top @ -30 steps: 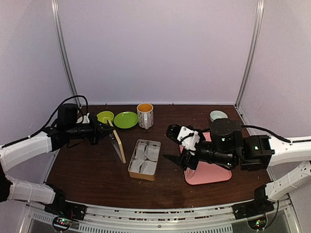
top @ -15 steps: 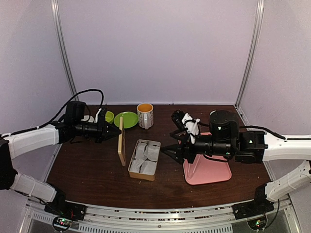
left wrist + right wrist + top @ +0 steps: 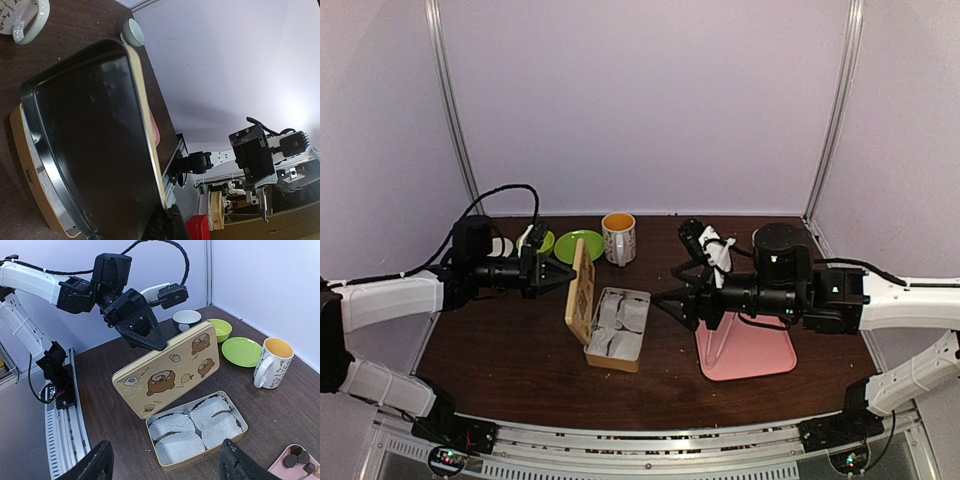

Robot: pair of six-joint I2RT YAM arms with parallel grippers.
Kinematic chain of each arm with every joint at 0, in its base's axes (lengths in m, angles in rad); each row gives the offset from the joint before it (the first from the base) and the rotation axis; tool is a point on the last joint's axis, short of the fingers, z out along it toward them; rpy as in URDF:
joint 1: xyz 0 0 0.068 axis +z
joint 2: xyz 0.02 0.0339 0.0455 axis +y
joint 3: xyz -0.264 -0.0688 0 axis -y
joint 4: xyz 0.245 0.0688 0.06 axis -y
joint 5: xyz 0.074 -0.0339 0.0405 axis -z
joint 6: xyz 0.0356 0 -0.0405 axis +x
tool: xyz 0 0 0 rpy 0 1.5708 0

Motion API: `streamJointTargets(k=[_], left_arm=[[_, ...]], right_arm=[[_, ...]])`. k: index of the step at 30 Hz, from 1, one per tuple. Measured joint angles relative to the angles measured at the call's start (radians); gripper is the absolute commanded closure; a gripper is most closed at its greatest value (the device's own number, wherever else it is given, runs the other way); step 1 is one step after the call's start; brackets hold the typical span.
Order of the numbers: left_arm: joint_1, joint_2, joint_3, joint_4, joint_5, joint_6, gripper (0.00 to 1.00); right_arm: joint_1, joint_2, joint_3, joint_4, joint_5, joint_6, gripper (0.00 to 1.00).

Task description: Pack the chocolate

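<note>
The left gripper (image 3: 156, 344) is pinching the upper edge of the bear-printed lid (image 3: 167, 372), its fingers pressed together on the thin metal. It is holding the lid tilted over the left long side of the open tin (image 3: 239, 432), with the printed face turned toward the tin. The lid's lower edge is sitting right at the tin's rim; I cannot tell if they are touching. Inside the tin, four white paper cups (image 3: 172, 427) are lying and all are looking empty.

The right gripper (image 3: 165, 467) is hanging just to the right of the tin with its fingers spread wide, gripping nothing.

The chocolate (image 3: 297, 457), a few small dark brown lumps, is lying on the pink tray (image 3: 750, 350), which is sitting to the right of the tin and a little apart from it, under the right arm.

Behind the tin, a white mug (image 3: 618, 238) is standing, and a green plate (image 3: 579, 246) and a green bowl (image 3: 219, 329) are lying behind and to the left of the tin
</note>
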Motion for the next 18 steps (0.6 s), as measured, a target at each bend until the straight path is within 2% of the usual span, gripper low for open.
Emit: streamJointTargets(k=[11,18], left_arm=[[-0.003,0.058,-0.123,0.223,0.043,-0.058,1.00],[-0.002,0.159,-0.221,0.518,0.076,-0.182,1.00]], right_arm=[[-0.002,0.000,-0.018,0.000,-0.003,0.016,0.28],[-0.002,0.000,-0.019,-0.001,-0.004,0.022,0.28]])
